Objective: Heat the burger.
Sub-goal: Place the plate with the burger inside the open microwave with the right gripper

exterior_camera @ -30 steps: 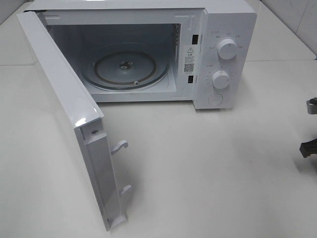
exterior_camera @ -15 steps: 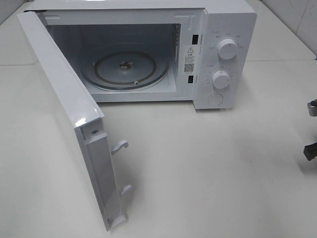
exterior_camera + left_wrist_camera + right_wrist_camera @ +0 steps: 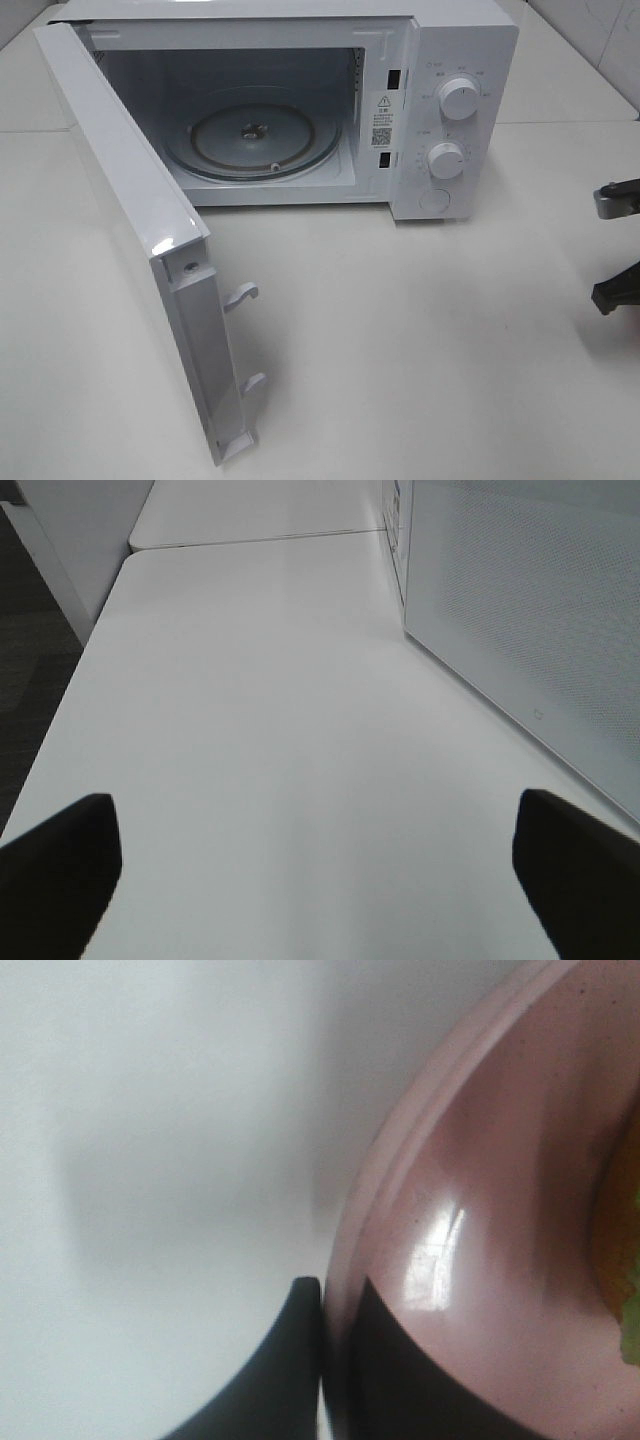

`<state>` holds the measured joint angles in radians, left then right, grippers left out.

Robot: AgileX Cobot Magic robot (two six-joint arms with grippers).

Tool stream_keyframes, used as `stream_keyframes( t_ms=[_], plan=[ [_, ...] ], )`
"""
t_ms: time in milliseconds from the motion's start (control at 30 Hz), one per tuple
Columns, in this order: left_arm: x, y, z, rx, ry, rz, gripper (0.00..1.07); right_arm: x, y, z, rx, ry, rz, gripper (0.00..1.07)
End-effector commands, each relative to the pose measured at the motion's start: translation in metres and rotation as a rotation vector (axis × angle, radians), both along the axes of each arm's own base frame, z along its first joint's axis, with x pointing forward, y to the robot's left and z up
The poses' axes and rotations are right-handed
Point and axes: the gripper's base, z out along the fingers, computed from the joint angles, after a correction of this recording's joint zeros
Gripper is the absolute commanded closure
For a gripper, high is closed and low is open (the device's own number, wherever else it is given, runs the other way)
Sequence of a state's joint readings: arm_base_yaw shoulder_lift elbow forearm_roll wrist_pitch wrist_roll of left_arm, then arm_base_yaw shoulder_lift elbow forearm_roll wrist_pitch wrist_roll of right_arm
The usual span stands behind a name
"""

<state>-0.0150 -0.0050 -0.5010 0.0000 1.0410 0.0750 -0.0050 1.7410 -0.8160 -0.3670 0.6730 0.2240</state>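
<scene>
right gripper [image 3: 335,1375]: jaws closer together than a second ago, now pinched on the rim of the pink plate [image 3: 480,1260], one finger on each side.
right arm [image 3: 614,200]: shows further in from the right edge than before, shifted a little left and far.

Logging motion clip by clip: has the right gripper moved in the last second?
Yes. The right gripper has come further into view, leftward toward the microwave.
</scene>
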Motion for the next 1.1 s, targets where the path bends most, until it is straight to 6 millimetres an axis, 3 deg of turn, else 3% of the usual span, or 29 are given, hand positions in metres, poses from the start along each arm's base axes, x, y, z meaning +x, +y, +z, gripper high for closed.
stream_keyframes(
  t_ms=[33, 333, 533, 900, 1100],
  plan=[
    [-0.003, 0.0, 0.0, 0.002, -0.025, -0.001, 0.06, -0.006, 0.014, 0.013, -0.025, -0.001, 0.057, 1.07],
    [-0.003, 0.0, 0.0, 0.002, -0.025, -0.001, 0.06, -0.02, 0.047, 0.04, -0.093, -0.014, 0.204, 1.07],
    [-0.003, 0.0, 0.0, 0.002, -0.025, -0.001, 0.06, -0.053, 0.075, 0.054, -0.106, -0.039, 0.347, 1.07],
    [-0.003, 0.0, 0.0, 0.002, -0.025, -0.001, 0.06, -0.108, 0.109, 0.059, -0.1, -0.083, 0.645, 1.07],
    [-0.003, 0.0, 0.0, 0.002, -0.025, -0.001, 0.06, -0.125, 0.118, 0.056, -0.109, -0.091, 0.768, 1.07]
  ],
)
